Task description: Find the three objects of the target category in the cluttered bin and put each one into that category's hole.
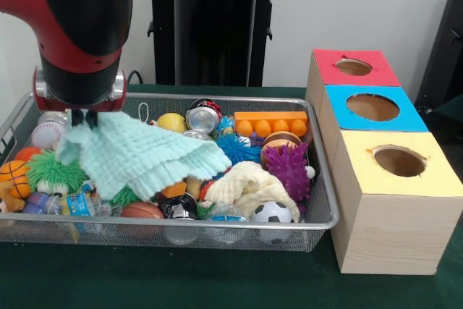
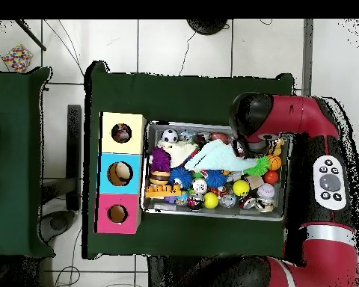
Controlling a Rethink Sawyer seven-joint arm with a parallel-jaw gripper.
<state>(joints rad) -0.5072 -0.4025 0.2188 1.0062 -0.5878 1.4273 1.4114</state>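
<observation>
Three holed boxes stood in a row on the green worktop [image 1: 181, 280] beside the wire bin [image 1: 318, 218]: the yellow box [image 1: 398, 179] nearest my front camera, the blue box [image 1: 372, 108] behind it, the red box [image 1: 353, 68] farthest. From overhead I saw something lying inside the yellow and blue holes, though I could not tell what.

Along the bin's near edge lay a small soccer ball [image 1: 271, 213] and a brown football [image 1: 141, 210]. Past them sat a cream cloth [image 1: 249, 186], a purple spiky ball [image 1: 288, 168], and farther back an orange block [image 1: 271, 122].

The arm came down over the bin's left end, its wrist tilted. The pincer [image 1: 85, 119] was clenched on a corner of the mint cloth [image 1: 137, 157], which draped loosely across the clutter toward the bin's middle.
</observation>
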